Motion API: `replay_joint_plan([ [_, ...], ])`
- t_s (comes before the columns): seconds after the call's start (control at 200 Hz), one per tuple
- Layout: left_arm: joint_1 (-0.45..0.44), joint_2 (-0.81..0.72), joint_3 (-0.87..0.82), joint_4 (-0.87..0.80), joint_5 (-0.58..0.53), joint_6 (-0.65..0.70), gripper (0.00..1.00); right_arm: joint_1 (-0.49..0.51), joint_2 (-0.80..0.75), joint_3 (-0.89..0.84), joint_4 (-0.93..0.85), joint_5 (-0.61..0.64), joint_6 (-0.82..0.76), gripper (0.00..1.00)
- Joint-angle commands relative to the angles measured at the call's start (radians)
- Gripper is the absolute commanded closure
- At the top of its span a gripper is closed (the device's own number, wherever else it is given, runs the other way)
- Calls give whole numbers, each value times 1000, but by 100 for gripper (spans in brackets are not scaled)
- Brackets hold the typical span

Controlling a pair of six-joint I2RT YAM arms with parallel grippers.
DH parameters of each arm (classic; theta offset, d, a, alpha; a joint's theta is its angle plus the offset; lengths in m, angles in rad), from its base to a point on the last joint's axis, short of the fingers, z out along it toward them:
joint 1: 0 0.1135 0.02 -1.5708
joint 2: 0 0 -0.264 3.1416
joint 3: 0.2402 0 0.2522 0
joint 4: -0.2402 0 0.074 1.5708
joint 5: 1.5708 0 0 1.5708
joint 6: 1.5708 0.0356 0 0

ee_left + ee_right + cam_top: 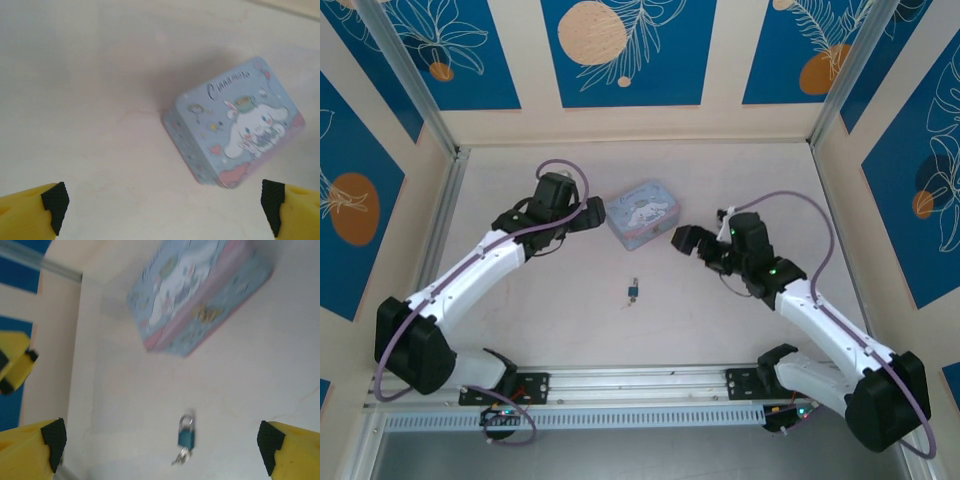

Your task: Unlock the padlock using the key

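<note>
A pale table (570, 320) sits inside walls of blue panels printed with orange discs and white leaf outlines.

Near the middle of the table lies the padlock (634, 290) (185, 434). It is small and blue-bodied, with a silvery shackle pointing toward the tin box. The key (627, 301) (180, 457) is a tiny silvery sliver at the end of the lock's body. The blur hides whether it sits in the lock or merely touches it.

Farther back, well apart from the lock, rests the pale blue cartoon-printed tin box (648, 213) (235, 125) (195, 295), lid closed.

The left gripper (592, 212) (165, 205) hovers just beside the box's left end, its yellow fingers spread wide and empty. The right gripper (682, 238) (160, 445) hangs near the box's right end. It is likewise spread wide and grasps nothing, and its wrist camera looks down on the padlock between its fingers.
</note>
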Motion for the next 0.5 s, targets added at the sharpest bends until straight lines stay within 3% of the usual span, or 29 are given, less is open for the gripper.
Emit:
replay_joint_plan([
  [0.0, -5, -52, -54, 72, -261, 128, 0, -53, 1, 71, -195, 231, -168, 1],
  [0.185, 4, -86, -187, 281, -465, 350, 0, -131, 16, 3, 51, 517, -227, 0],
  [0.28, 46, -104, -287, 451, -423, 471, 0, -184, 69, -13, 148, 566, -290, 0],
  [0.495, 192, -45, -440, 700, -341, 566, 0, -280, 247, -7, 265, 642, -437, 1],
])
